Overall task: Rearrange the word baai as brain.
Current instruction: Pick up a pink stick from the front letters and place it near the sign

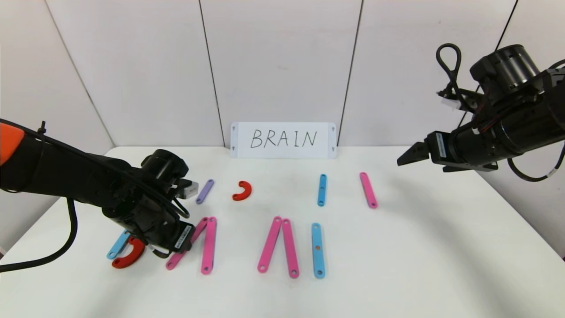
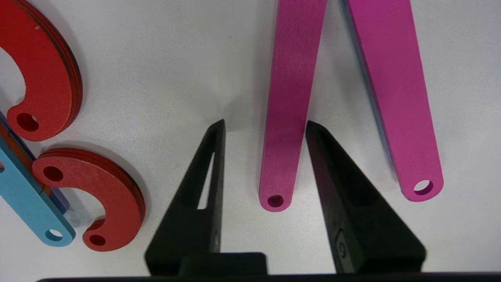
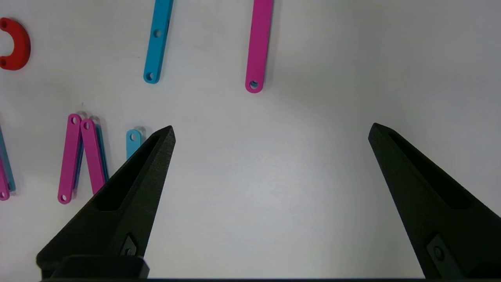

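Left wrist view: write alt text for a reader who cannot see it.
The left gripper straddles the lower end of a pink strip lying flat on the white table, one black finger on each side, with gaps visible. A second pink strip lies beside it; two red C-curves and a blue strip sit opposite.

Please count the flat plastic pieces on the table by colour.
Pink hole-ended plastic strips: 5
Blue hole-ended plastic strips: 3, not counting blue edges half hidden under pink ones
Red C-shaped plastic curves: 3
Purple short plastic strip: 1
Total: 12
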Robot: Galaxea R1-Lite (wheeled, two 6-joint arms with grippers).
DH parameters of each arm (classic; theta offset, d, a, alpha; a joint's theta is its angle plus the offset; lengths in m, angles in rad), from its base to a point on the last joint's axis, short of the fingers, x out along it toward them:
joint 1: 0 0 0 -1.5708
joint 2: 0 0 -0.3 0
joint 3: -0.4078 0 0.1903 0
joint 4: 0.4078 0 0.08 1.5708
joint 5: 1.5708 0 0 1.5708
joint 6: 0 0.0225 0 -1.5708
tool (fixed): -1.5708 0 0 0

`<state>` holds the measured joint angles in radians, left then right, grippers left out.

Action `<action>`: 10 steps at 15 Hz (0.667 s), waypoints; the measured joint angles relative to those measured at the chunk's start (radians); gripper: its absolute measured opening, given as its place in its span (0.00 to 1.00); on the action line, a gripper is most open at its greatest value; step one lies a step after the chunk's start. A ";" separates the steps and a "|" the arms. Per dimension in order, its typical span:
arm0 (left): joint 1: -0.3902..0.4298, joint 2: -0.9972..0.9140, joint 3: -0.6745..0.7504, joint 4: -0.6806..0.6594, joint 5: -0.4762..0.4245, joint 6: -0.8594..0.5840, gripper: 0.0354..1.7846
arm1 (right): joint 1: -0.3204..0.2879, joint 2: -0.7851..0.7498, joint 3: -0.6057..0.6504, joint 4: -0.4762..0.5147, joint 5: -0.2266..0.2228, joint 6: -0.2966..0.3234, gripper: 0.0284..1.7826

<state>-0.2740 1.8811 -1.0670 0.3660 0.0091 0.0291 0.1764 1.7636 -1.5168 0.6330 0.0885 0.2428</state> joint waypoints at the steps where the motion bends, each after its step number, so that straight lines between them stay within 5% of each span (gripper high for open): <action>1: 0.000 0.000 0.000 0.000 0.001 0.000 0.24 | -0.006 -0.001 -0.001 -0.001 -0.001 0.000 0.97; 3: 0.000 0.000 0.001 0.000 0.001 0.000 0.14 | -0.018 -0.004 -0.003 -0.001 0.003 -0.001 0.97; 10: -0.002 0.005 0.003 -0.113 0.043 -0.028 0.13 | -0.013 -0.002 -0.001 -0.001 0.006 -0.005 0.97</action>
<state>-0.2760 1.8864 -1.0640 0.2530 0.0523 0.0013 0.1638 1.7617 -1.5179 0.6321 0.0943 0.2381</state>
